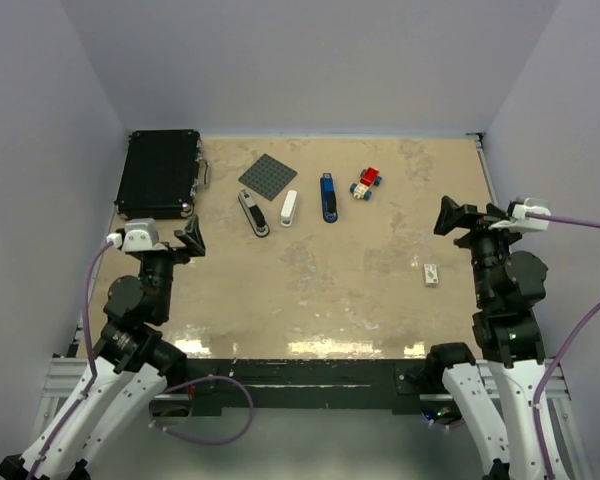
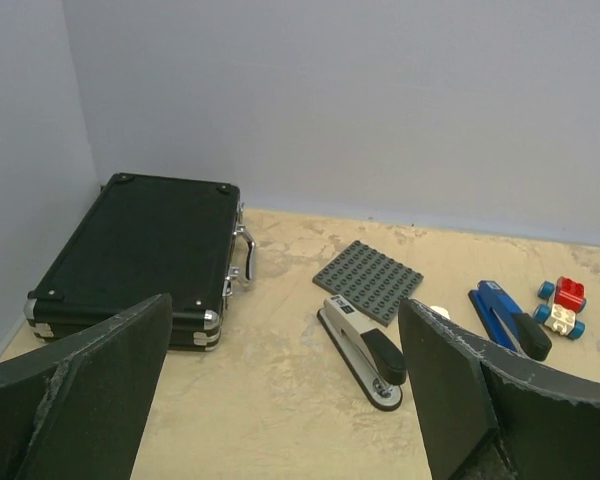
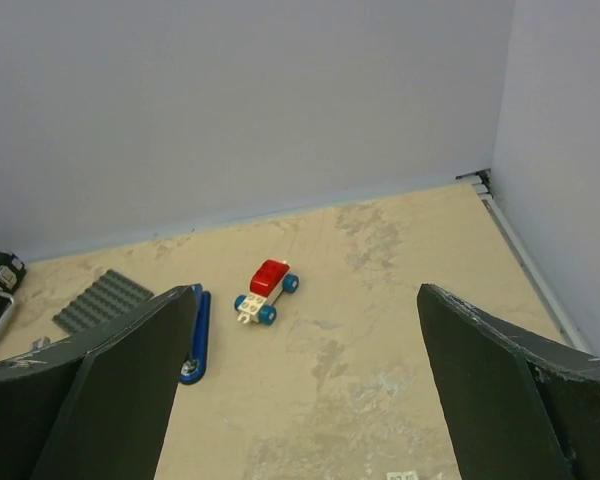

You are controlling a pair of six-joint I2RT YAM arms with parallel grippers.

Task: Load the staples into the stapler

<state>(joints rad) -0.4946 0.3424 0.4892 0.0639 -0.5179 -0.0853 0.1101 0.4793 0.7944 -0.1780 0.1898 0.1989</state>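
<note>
While both arms sit near their own sides of the table (image 1: 320,290), the box of staples (image 1: 431,274) lies flat on its right part, near the right gripper (image 1: 454,216) but not touched by it. Well apart from the box, toward the far edge, three staplers lie in a row: a blue stapler (image 1: 328,197), a white stapler (image 1: 289,208) and a black stapler (image 1: 253,213). A toy car (image 1: 366,183) stands just right of the blue one, a grey studded plate (image 1: 268,176) lies just behind the black one, and a black case (image 1: 160,172) fills the far left corner. The right gripper and the left gripper (image 1: 188,240) both have their fingers spread wide, holding nothing.
</note>
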